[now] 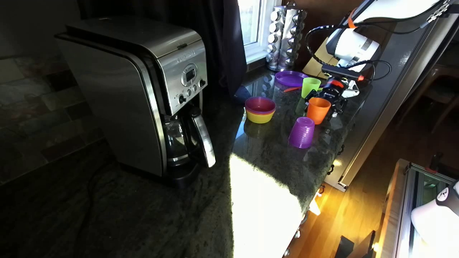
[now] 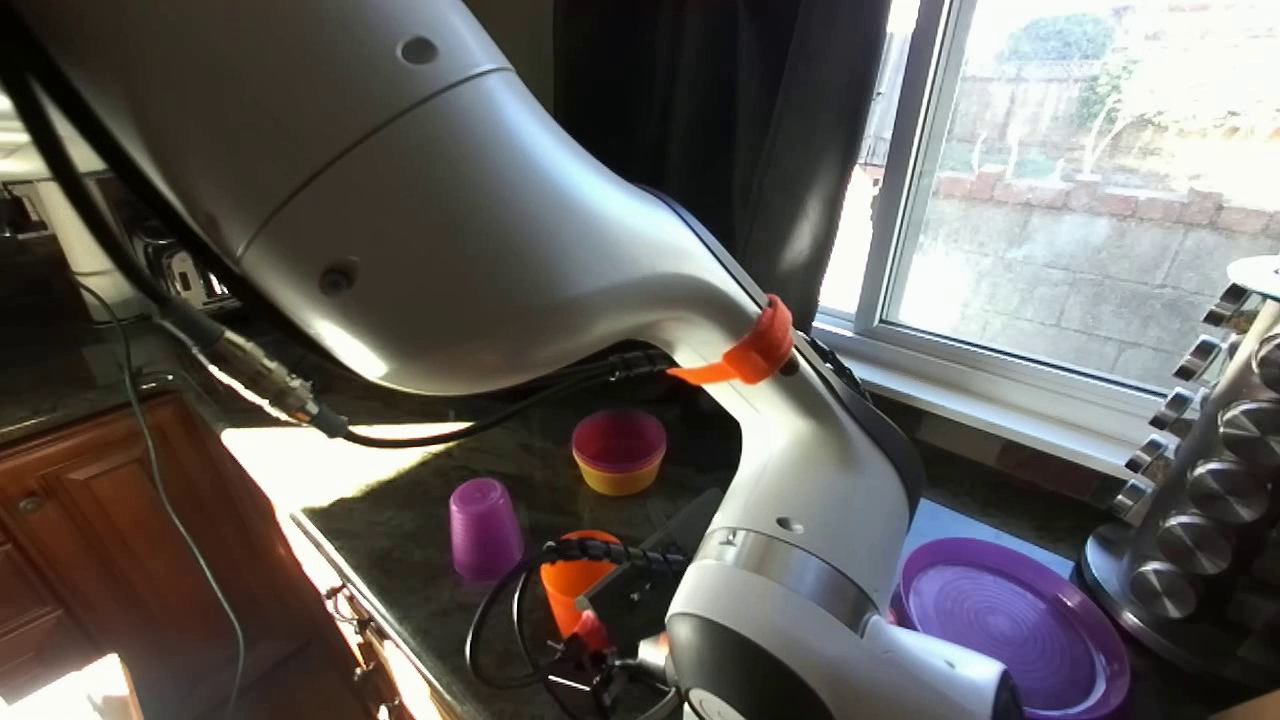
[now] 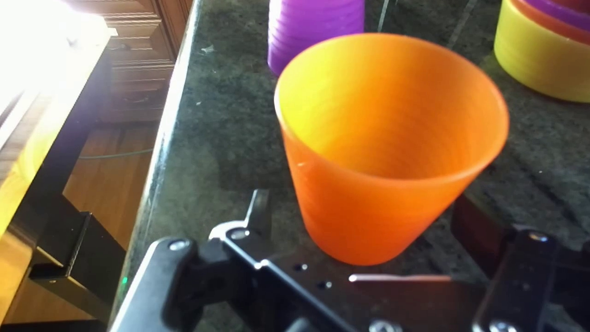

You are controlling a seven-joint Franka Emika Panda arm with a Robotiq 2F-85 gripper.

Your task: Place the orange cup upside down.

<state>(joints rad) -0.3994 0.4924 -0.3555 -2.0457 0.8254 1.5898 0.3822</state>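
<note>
The orange cup point(image 1: 317, 111) stands upright on the dark counter with its mouth up. It also shows in an exterior view point(image 2: 568, 590), partly behind a cable and the gripper, and large in the wrist view point(image 3: 368, 207). My gripper point(image 3: 363, 219) is open, with one finger on each side of the cup's lower part and a visible gap at each side. In an exterior view the gripper point(image 1: 326, 101) sits low at the counter, just behind the cup. In an exterior view the gripper point(image 2: 590, 650) is largely hidden by the arm.
An upside-down purple cup point(image 1: 302, 134) stands close to the orange cup. Stacked bowls point(image 1: 260, 110), a green cup point(image 1: 310, 86), a purple plate point(image 1: 289, 77) and a spice rack point(image 1: 285, 39) are around. A coffee maker point(image 1: 143, 96) stands farther along. The counter's edge point(image 3: 168, 115) runs beside the gripper.
</note>
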